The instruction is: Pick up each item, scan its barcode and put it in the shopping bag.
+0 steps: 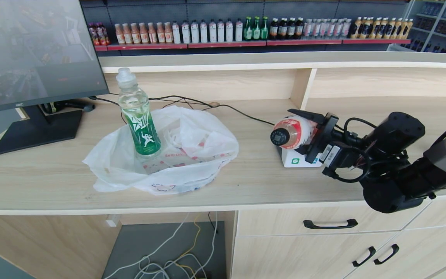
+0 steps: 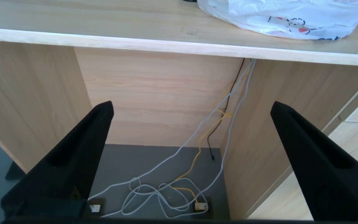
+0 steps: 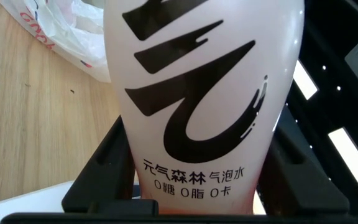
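My right gripper (image 1: 304,135) is shut on a pink-and-white drink bottle (image 1: 290,133), held on its side with the black cap pointing left, just above a small white scanner box (image 1: 298,159) on the counter. Up close, the bottle (image 3: 197,99) sits between the black fingers (image 3: 101,162). A white plastic shopping bag (image 1: 192,155) lies open at the counter's middle, with a green-labelled clear bottle (image 1: 138,116) standing upright in its left part. My left gripper (image 2: 194,162) is open in front of the counter, a little above the height of its top, facing the knee space, and the bag (image 2: 284,15) shows above it.
A monitor (image 1: 33,50) on a black stand occupies the counter's left end, with cables (image 1: 192,102) trailing behind the bag. A raised wooden shelf and divider (image 1: 302,85) back the counter. Drawers with black handles (image 1: 329,224) sit below right. Loose cables (image 2: 179,186) lie on the floor underneath.
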Tool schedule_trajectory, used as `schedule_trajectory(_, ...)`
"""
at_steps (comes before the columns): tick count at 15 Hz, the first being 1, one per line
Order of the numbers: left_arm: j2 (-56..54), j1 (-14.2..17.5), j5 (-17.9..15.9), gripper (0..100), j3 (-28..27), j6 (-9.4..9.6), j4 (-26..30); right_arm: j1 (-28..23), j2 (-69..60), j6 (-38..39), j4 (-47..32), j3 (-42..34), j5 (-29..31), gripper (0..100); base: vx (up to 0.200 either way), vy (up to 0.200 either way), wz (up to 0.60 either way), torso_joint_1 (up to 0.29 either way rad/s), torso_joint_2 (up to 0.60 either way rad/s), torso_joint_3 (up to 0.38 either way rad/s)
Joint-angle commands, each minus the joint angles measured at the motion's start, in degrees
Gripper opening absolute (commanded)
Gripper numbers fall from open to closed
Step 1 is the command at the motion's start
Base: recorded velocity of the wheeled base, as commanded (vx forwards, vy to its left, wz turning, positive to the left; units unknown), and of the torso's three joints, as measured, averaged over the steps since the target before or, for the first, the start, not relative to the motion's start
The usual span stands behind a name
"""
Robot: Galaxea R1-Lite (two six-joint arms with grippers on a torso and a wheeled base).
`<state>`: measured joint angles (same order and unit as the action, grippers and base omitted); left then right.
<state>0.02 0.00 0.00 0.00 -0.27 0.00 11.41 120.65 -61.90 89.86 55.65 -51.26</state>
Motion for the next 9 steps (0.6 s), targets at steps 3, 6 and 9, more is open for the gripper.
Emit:
schedule_trajectory(3, 0.0, 0.0, 0.0, 100, 0.0, 0.0, 0.0, 1.8, -4.9, 3.2, 0.1, 0.0, 2.7, 0, 0.0, 0.0, 0.0, 0.0, 0.0, 0.0)
schedule_trajectory(6, 0.0, 0.0, 0.0, 100, 0.0, 0.0, 0.0, 3.2, -10.6, 9.9, 0.1, -0.6, 7.6, 0, 0.0, 0.0, 0.0, 0.0, 0.0, 0.0)
schedule_trajectory(9, 0.0, 0.0, 0.0, 100, 0.0, 0.0, 0.0, 5.5, -16.1, 16.6, 0.1, 0.2, 14.1, 0, 0.0, 0.0, 0.0, 0.0, 0.0, 0.0)
